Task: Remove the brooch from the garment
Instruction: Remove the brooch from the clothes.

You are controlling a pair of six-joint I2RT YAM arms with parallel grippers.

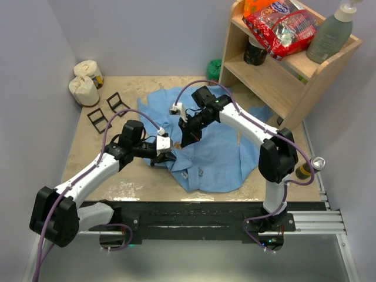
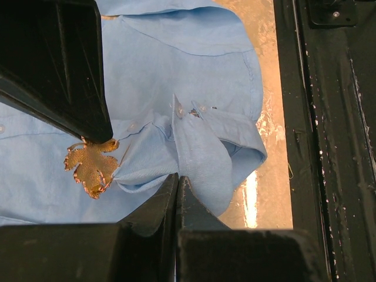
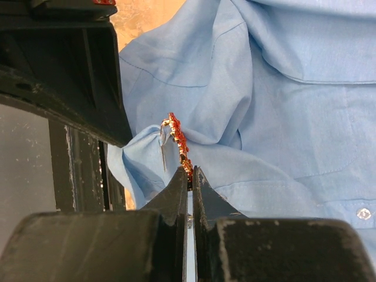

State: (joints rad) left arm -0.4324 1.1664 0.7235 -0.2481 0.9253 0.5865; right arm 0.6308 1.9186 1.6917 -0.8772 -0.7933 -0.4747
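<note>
Top external view, table point(image 1: 147, 183), light-blue garment point(image 1: 217, 158) rumpled across its middle, left gripper point(image 1: 167, 154) pinched shut on a shirt fold, right gripper point(image 1: 189, 140) clamped on the brooch's edge, gold leaf-shaped brooch point(image 2: 91, 167) against bunched cloth between them.

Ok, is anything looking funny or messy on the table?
Yes: the garment lies crumpled, and beside the gold leaf brooch its cloth is tugged into a bunched fold, pinched by the left gripper.

Matt cloth garment point(image 2: 194, 70), gold metal-mesh brooch point(image 2: 91, 167)
</note>
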